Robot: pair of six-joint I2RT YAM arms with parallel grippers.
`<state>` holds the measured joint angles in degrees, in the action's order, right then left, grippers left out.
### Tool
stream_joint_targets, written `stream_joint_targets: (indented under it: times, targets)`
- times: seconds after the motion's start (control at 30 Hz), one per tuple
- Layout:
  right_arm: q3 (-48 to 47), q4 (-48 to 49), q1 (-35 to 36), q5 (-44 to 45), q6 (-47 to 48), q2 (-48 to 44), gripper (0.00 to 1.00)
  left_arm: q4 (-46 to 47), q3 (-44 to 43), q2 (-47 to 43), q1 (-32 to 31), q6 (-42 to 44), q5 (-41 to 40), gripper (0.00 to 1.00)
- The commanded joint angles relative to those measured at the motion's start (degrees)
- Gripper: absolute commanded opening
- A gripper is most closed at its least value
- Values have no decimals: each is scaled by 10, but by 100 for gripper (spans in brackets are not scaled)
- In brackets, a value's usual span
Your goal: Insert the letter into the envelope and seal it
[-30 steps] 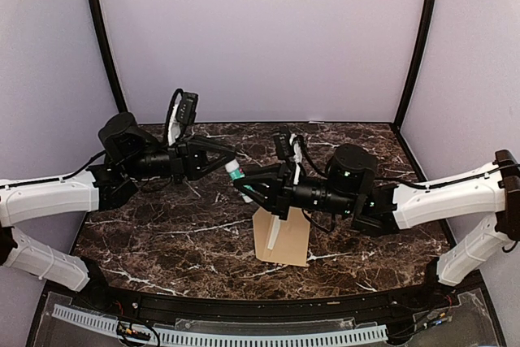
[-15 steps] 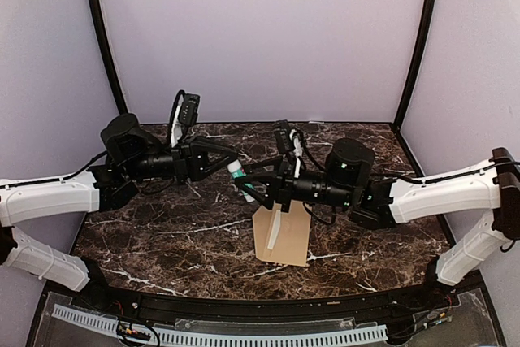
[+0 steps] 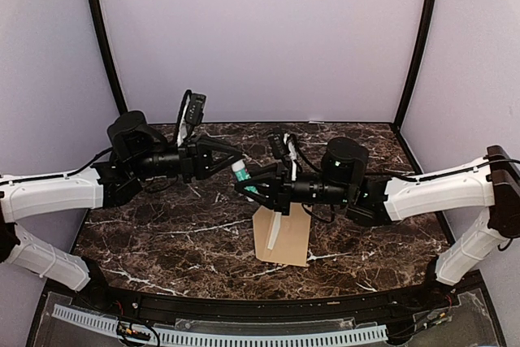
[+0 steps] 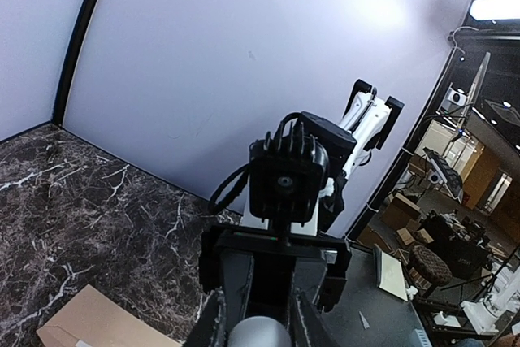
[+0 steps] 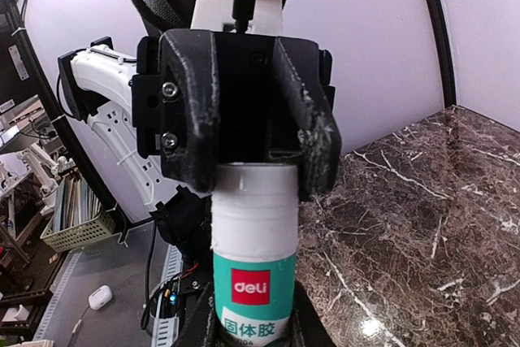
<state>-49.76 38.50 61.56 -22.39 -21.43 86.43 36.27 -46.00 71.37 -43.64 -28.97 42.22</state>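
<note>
Currently left gripper (image 3: pixel 231 165) pinches the glue stick (image 3: pixel 240 175) by its white cap end; right gripper (image 3: pixel 249 188) pinches the labelled body. Envelope (image 3: pixel 286 237) lies nearby on table (image 3: pixel 162 233).

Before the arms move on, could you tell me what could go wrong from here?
The glue stick is held in mid-air between the left gripper and the right gripper. If either grip slips during a pull, it may drop onto the envelope below. The fingertips sit close together and might collide.
</note>
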Motion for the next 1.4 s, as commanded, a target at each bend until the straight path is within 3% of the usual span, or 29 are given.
stream_joint_targets:
  times: [0.0,0.1,0.33,0.47,0.77,1.03,1.1,1.2,1.27,1.37]
  targets:
    - [-7,13,-6,2,0,-1,0,-8,-23,6,-5,13,-10,0]
    - [2,8,-7,45,0,-7,0,-34,-26,6,-5,20,-49,0]
    - [-70,-132,-5,309,0,35,0,-145,-74,50,-18,42,-245,0]
    - [-104,-172,-1,390,11,57,0,-179,-103,85,-20,4,-313,0]
    - [-88,-171,1,401,16,84,0,-229,-159,111,-17,-39,-400,0]
    - [-31,-137,1,361,8,68,0,-280,-244,127,-9,-32,-378,1]
    - [-19,-132,1,351,10,53,0,-275,-238,120,-9,-12,-354,10]
    - [-3,-120,2,328,16,26,0,-253,-208,101,-8,11,-304,41]
    - [7,-108,2,299,18,6,0,-231,-178,86,-6,21,-270,56]
    - [19,-84,2,235,21,-20,0,-181,-131,67,-7,30,-220,66]
